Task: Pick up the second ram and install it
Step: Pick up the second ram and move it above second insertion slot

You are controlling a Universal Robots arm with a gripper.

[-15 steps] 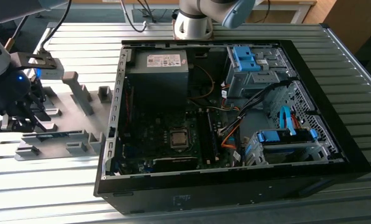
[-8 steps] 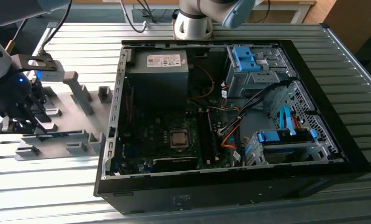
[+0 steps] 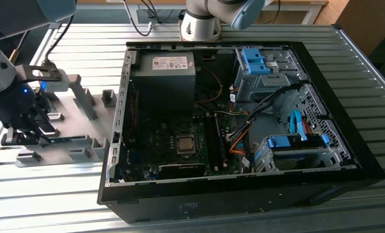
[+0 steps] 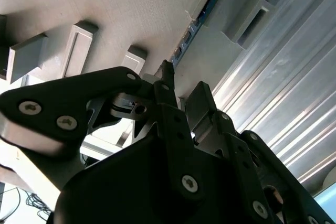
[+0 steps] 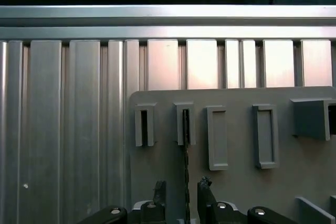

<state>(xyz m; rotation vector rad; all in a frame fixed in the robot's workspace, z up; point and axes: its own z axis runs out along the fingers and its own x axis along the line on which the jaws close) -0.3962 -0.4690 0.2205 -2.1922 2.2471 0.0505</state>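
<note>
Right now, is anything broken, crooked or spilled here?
Nothing stands out. The second ram stands straight on its edge in the grey fixture, and the open gripper straddles it, one finger on each side. The computer case lies open beside the fixture, and nothing looks spilled or damaged.

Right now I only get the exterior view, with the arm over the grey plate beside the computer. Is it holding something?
Observer: Nothing is gripped. In the first wrist view the fingers stand open, one on each side of the ram, with a gap on both sides.
Operator: How does that ram sit?
Observer: It stands on its edge, and its far end is in the slot of a grey block.
Operator: What does its side look like?
Observer: In the second wrist view its side is blue, and it runs in between the fingers.
</note>
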